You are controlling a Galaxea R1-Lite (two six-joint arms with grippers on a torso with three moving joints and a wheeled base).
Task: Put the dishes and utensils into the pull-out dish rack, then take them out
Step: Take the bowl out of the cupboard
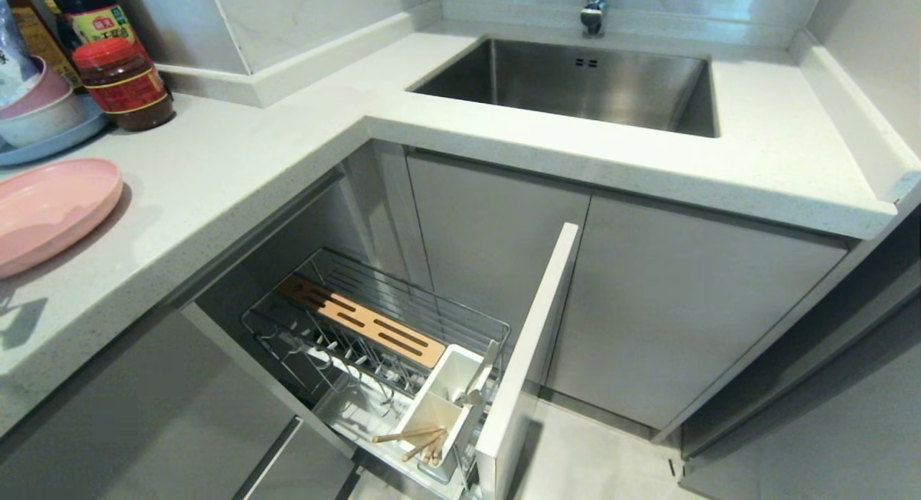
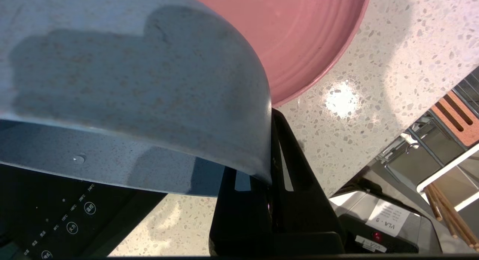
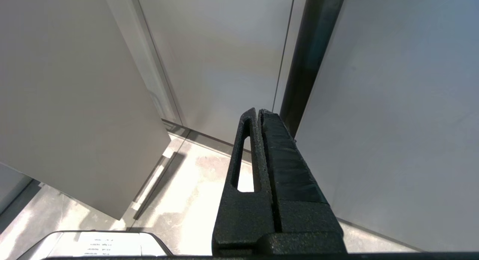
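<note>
A: The left gripper (image 2: 270,177) is pinching the rim of the blue-grey bowl (image 2: 131,88), holding it tilted above the counter (image 2: 374,65), just over the edge of the pink plate (image 2: 292,39).

B: The bite is only on a thin strip of rim. If the wrist swings, I think the bowl could pivot or slip out and knock the plate.

A: And the dish rack (image 1: 374,327) sits low, pulled out under the counter edge. Going down, the bowl might clip that edge or the wire dividers.

B: The chopsticks (image 1: 421,442) and the metal cutlery already stand in the white utensil box (image 1: 450,396), so a wide swing could catch them too.

A: The right gripper (image 3: 258,118) hangs parked by the cabinet doors, fingers pressed together on nothing, so it offers no backup.
</note>
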